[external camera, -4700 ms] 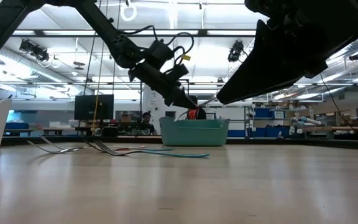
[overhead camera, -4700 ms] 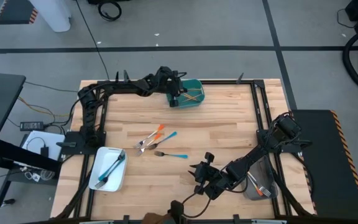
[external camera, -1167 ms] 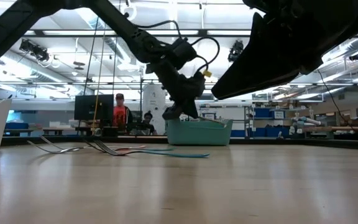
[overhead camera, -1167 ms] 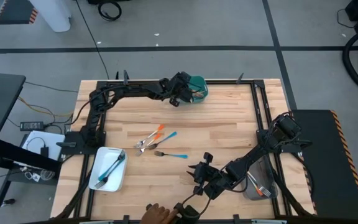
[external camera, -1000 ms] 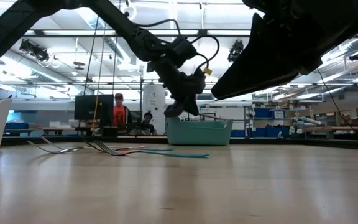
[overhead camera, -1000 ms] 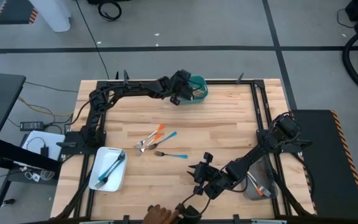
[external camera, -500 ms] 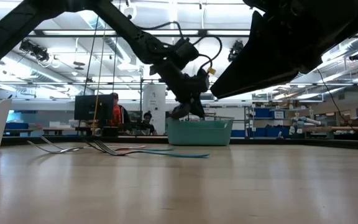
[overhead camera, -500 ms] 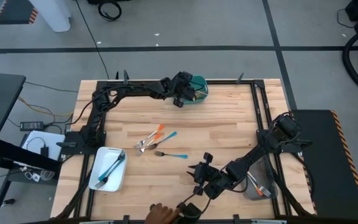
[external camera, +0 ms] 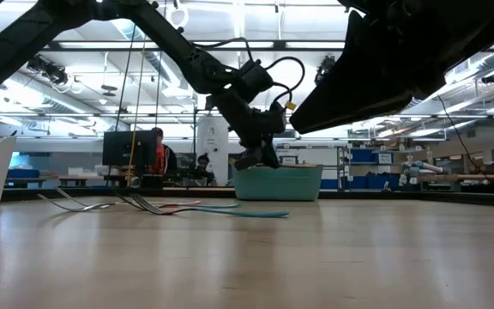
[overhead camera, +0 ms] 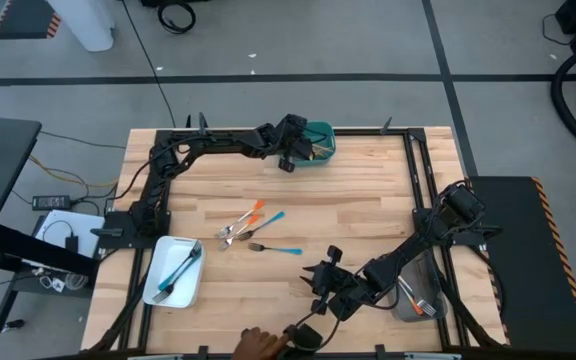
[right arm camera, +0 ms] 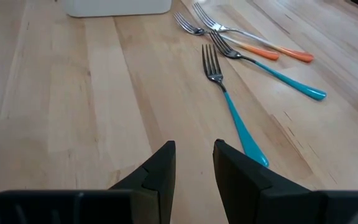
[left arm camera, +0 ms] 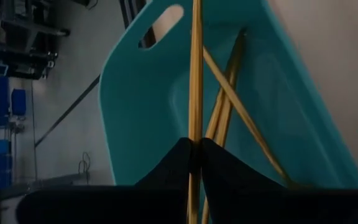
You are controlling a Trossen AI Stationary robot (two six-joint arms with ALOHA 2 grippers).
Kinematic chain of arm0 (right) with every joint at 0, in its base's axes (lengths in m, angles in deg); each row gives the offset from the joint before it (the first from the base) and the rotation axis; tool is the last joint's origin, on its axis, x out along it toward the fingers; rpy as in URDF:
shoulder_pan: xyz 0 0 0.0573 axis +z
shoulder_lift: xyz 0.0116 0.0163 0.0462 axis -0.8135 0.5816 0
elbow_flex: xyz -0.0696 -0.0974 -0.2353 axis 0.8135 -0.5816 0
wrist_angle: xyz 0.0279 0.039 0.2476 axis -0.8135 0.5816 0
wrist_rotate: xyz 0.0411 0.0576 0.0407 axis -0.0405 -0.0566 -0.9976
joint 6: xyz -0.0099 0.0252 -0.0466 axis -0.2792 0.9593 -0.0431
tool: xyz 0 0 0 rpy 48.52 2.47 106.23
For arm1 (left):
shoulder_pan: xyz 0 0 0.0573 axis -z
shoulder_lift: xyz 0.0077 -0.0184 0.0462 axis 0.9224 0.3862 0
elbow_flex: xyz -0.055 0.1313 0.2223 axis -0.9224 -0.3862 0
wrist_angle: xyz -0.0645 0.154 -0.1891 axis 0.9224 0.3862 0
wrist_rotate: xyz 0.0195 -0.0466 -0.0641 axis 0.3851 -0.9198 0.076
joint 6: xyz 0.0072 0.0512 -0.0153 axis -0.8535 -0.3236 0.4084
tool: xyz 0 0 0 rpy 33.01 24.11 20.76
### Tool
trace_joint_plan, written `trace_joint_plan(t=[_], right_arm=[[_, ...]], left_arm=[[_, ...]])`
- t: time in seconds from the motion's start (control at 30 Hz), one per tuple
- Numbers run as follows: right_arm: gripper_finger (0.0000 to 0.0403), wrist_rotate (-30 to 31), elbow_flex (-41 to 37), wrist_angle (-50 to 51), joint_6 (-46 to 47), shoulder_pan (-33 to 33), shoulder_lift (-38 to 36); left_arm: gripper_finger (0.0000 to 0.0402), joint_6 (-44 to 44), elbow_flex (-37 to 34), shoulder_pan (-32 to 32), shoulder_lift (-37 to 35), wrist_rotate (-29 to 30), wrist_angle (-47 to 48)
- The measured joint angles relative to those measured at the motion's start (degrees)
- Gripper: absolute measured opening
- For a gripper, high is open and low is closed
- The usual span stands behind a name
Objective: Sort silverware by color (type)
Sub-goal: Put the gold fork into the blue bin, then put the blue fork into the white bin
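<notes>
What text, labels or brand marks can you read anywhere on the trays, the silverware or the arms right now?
None can be read.
Teal tray: plain, no marking.
Gold piece in the left gripper: no stamp visible.
White tray and forks: no print visible.
Background room in the low view: any signs too small to read.

No text, label, brand, number or sign can be read in any view.

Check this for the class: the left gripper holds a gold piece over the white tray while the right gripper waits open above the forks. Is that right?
Not quite. The left gripper holds the gold piece over the teal tray, not the white one, as the left wrist view shows. The right gripper does wait open near the forks.
</notes>
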Motion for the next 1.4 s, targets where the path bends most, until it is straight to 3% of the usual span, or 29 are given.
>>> trace_joint_plan(t=[0.3, 0.63, 0.9, 1.17, 1.4], right_arm=[[0.0114, 0.00, 0.00, 0.01, -0.15, 0.00, 0.00], [0.0115, -0.01, 0.00, 0.00, -0.15, 0.00, 0.00], [0.0114, -0.01, 0.00, -0.13, -0.14, 0.00, 0.00], [0.0114, 0.07, -0.02, 1.73, -0.05, 0.41, -0.49], [0.0114, 1.60, 0.00, 15.83, 5.03, 1.75, -7.17]], left_arm=[[0.0046, -2.74, -0.02, -0.04, 0.02, -1.34, 0.86], [0.0142, -2.49, -0.02, 0.35, 0.02, -0.17, 1.90], [0.0154, -1.96, -0.09, 1.09, -1.63, 0.24, 5.73], [0.0149, 4.57, -0.09, 1.37, -7.83, 0.60, 14.13], [0.0148, 18.41, -2.87, 3.05, -14.87, -1.52, 21.03]])
